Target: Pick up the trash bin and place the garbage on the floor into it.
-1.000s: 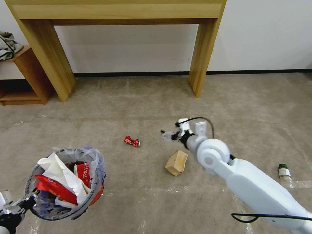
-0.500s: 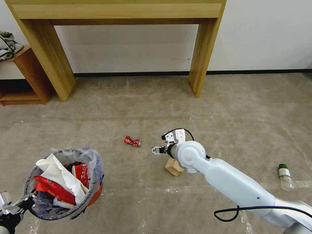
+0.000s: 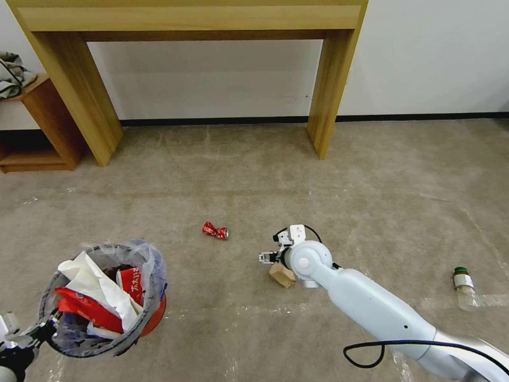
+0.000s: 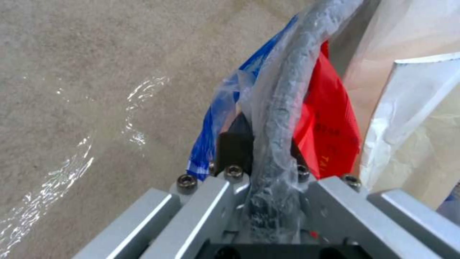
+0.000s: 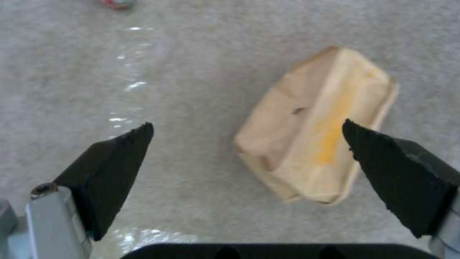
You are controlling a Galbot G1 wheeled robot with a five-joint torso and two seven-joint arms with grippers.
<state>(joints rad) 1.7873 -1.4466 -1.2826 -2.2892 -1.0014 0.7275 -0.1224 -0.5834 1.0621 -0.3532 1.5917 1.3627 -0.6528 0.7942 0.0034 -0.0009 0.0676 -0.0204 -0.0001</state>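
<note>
The right gripper reaches low above the tan paper packet, fingers spread wide. The left gripper grips the trash bin rim.

I see a beige-grey floor with pale tape lines. The trash bin shows me a red base, dark mesh and a clear liner printed blue; red wrappers and white paper fill it. The can is red, the packet tan with a yellow streak. My right arm is white, with black fingertips.
</note>
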